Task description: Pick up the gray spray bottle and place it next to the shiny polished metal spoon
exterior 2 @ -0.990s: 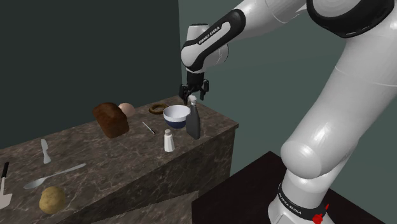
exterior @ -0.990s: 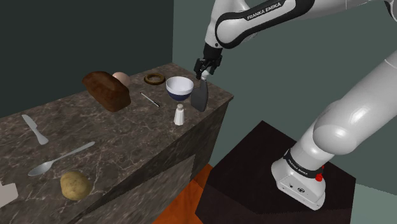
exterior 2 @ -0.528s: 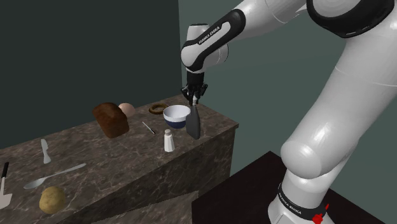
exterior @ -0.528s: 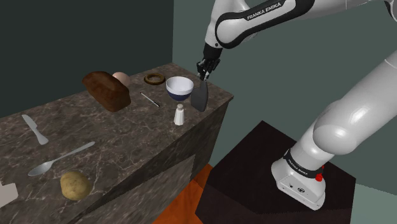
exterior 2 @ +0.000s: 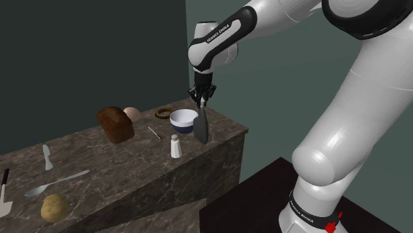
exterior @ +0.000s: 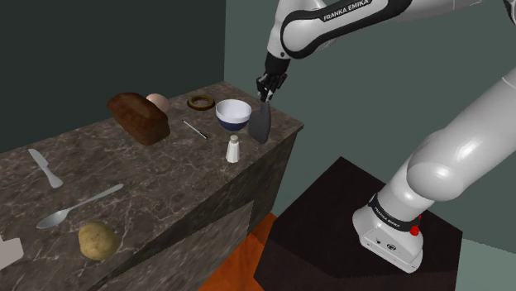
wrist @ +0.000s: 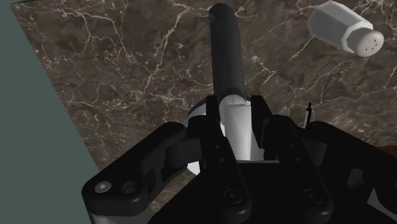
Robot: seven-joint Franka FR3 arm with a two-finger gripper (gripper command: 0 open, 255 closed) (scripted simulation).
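Since half a second ago the gripper (exterior: pixel 266 93) has risen slightly, and the spray bottle (exterior: pixel 261 124) has come up a touch with it. The fingers (wrist: pixel 273 133) are closed on the bottle's pale neck, one on each side, and the dark grey body hangs straight down below them. In the wrist view the bottle (wrist: pixel 226 51) points away from the gripper (wrist: pixel 240 127) towards the dark marbled table (wrist: pixel 127 63). I cannot tell whether its base is clear of the surface.

In the second exterior view the gripper (exterior 2: pixel 200 102) holds the bottle (exterior 2: pixel 200 127) upright near the table's (exterior 2: pixel 119 172) right-hand corner, just beside a white bowl (exterior 2: pixel 183 120) with a dark blue foot. A white salt shaker (exterior 2: pixel 175 146) stands near both, a little nearer the camera.

From the shoulder view, the bowl (exterior: pixel 233 113) sits just to the left of the bottle, with the salt shaker (exterior: pixel 233 149) in front of it. Further left on the table (exterior: pixel 165 182) are a brown loaf (exterior: pixel 138 117), an egg (exterior: pixel 158 102) behind it and a ring-shaped pastry (exterior: pixel 199 102). The spoon (exterior: pixel 78 207) lies well apart from the bottle, towards that view's lower left, between a knife (exterior: pixel 45 168) and a potato (exterior: pixel 97 240).
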